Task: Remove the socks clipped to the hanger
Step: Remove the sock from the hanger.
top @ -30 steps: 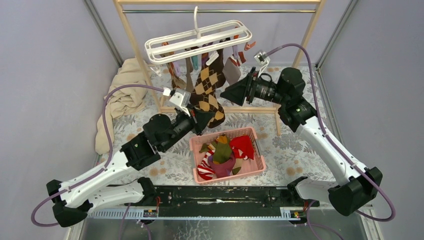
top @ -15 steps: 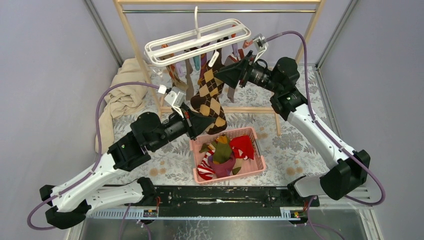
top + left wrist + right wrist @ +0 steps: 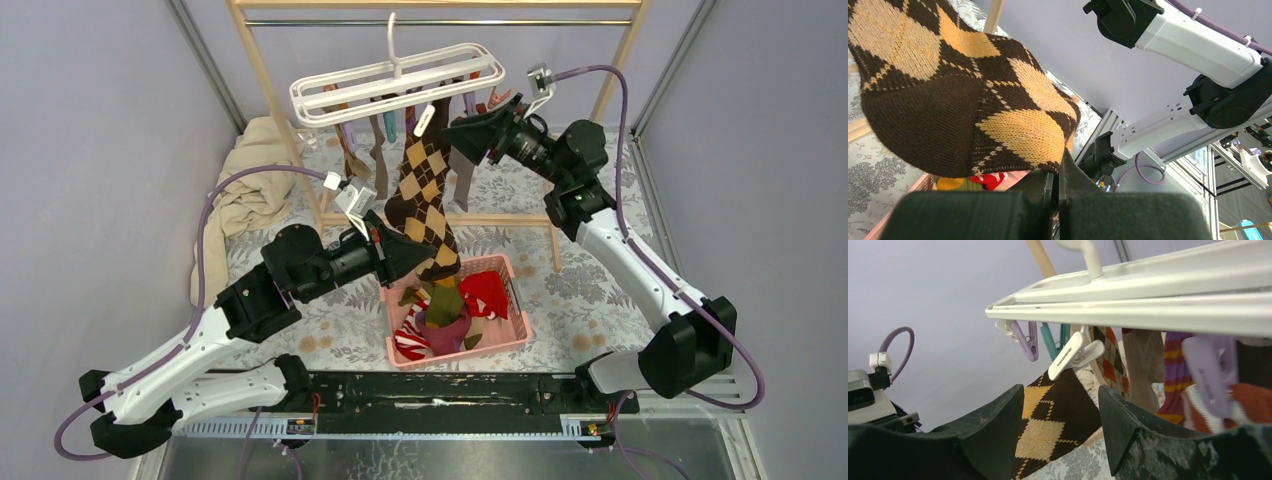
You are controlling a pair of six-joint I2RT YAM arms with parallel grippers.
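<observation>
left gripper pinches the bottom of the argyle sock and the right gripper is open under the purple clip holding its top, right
No: the clip holding the argyle sock is white, not purple, as the right wrist view shows. The left gripper does pinch the sock's bottom and the right gripper is open under that clip.

The argyle sock [image 3: 963, 95] is coarse knitted cloth, the hanger [image 3: 1148, 295] smooth glossy plastic, the rail frame [image 3: 255, 55] bare wood.

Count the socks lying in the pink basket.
3 visible: a red-white striped sock at near left, a magenta-olive sock in the middle, a red sock at right. Others may lie hidden beneath.
</observation>
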